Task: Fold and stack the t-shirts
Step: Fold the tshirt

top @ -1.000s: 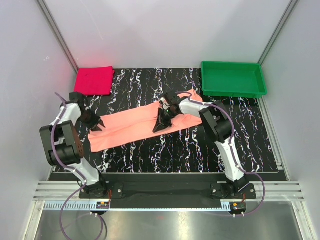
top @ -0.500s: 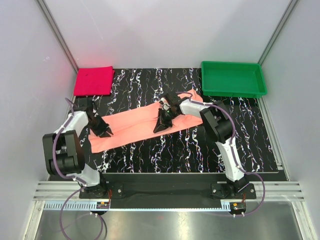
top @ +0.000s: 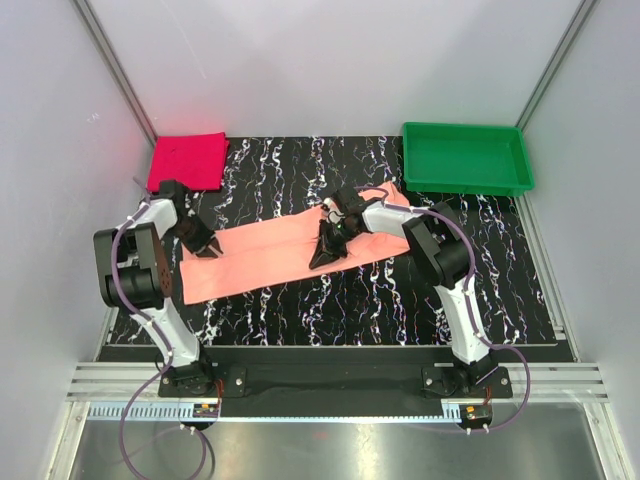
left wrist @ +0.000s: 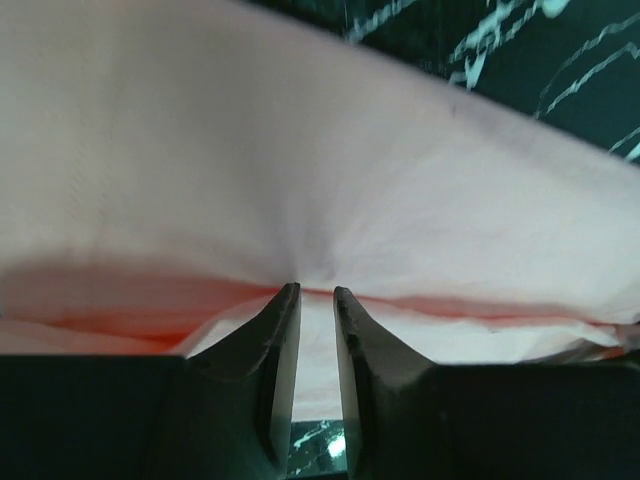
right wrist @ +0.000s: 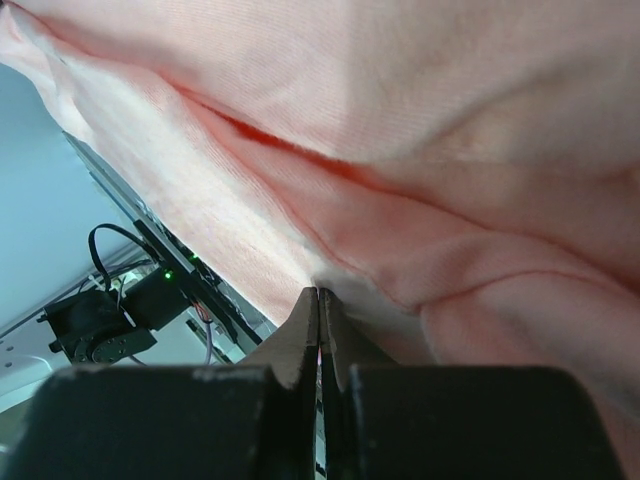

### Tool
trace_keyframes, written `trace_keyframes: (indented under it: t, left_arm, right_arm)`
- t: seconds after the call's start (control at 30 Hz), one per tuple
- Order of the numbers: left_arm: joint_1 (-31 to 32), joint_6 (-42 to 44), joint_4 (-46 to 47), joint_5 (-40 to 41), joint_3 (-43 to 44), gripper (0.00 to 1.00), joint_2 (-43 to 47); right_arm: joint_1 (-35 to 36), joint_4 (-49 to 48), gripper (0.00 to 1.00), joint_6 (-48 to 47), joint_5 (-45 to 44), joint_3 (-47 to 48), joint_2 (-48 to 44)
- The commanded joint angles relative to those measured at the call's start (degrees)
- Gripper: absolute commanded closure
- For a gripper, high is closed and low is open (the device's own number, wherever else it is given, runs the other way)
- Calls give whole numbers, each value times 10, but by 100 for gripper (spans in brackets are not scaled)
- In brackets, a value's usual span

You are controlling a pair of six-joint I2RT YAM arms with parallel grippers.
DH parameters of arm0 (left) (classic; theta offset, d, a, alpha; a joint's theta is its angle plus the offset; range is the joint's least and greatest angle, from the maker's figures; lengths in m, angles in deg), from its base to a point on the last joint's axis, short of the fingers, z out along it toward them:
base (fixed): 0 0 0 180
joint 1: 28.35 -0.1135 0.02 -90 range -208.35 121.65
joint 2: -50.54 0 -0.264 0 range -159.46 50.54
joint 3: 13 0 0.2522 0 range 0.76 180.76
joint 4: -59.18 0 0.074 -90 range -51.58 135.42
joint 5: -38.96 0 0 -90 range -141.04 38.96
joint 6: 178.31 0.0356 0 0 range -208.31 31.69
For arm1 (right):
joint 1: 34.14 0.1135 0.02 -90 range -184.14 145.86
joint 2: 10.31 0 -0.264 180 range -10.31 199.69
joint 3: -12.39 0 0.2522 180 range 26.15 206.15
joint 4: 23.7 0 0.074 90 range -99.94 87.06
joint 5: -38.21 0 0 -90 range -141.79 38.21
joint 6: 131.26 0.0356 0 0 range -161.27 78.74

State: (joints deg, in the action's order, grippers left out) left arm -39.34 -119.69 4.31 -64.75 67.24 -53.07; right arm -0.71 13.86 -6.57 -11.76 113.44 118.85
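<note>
Green tray (top: 467,158) at far right corner of black white-veined mat (top: 400,300); white walls (top: 330,60) around.

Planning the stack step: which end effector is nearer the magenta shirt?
Left. Left end effector: just nearside of magenta shirt. Right end effector: mid-table, pinching the pink shirt.

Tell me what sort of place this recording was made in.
Probably a lab robot cell rather than a home: white panel walls on metal framing enclose a black marbled table, and two robot arms are bolted at its near edge.
</note>
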Motion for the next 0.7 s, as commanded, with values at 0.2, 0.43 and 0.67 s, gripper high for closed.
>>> trace_keyframes:
  t: [0.2,0.43,0.67]
  left_arm:
    - [-7,20,-26,43,24,73,55]
    - [25,10,-41,136,-10,61,218]
    - [22,-6,-43,105,-70,64,198]
  right_arm:
    - [1,87,94,-38,-93,31,-21]
    - [1,172,71,-43,-152,160,-28]
    - [-7,277,42,-12,-283,220,-41]
